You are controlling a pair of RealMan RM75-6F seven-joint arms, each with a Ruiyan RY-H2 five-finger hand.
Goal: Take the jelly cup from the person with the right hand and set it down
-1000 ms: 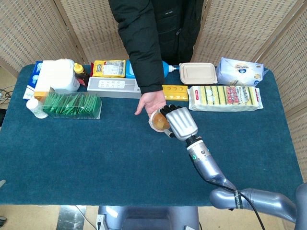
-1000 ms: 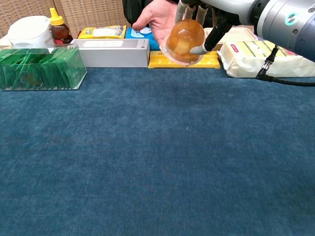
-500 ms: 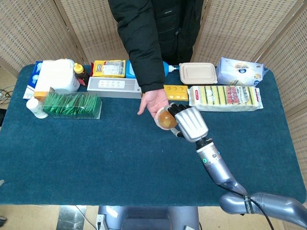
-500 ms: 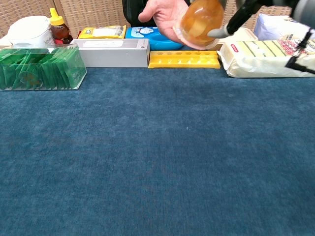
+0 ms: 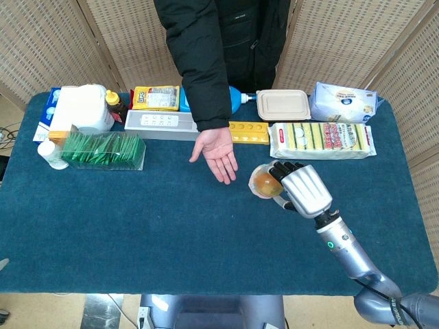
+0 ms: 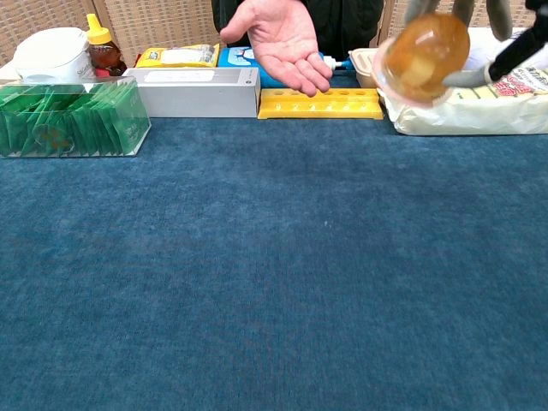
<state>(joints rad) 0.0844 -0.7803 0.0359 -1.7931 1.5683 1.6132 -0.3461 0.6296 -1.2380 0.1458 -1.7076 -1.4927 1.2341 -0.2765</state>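
My right hand (image 5: 300,189) grips the orange jelly cup (image 5: 265,182), holding it in the air to the right of the person's open palm (image 5: 219,149). The chest view shows the jelly cup (image 6: 424,56) tilted on its side at the upper right, with my fingers (image 6: 501,60) around it. The person's palm (image 6: 281,34) is empty and apart from the cup. My left hand is in neither view.
Along the far side stand a green sachet box (image 5: 104,151), a grey box (image 5: 162,125), a yellow tray (image 5: 249,132), a sponge pack (image 5: 321,140), a lidded container (image 5: 282,104), a tissue pack (image 5: 343,101), a white jar (image 5: 82,108) and a honey bottle (image 5: 113,101).
My right hand has carried the jelly cup off the person's palm and to the right. The person's hand stays out, now empty.
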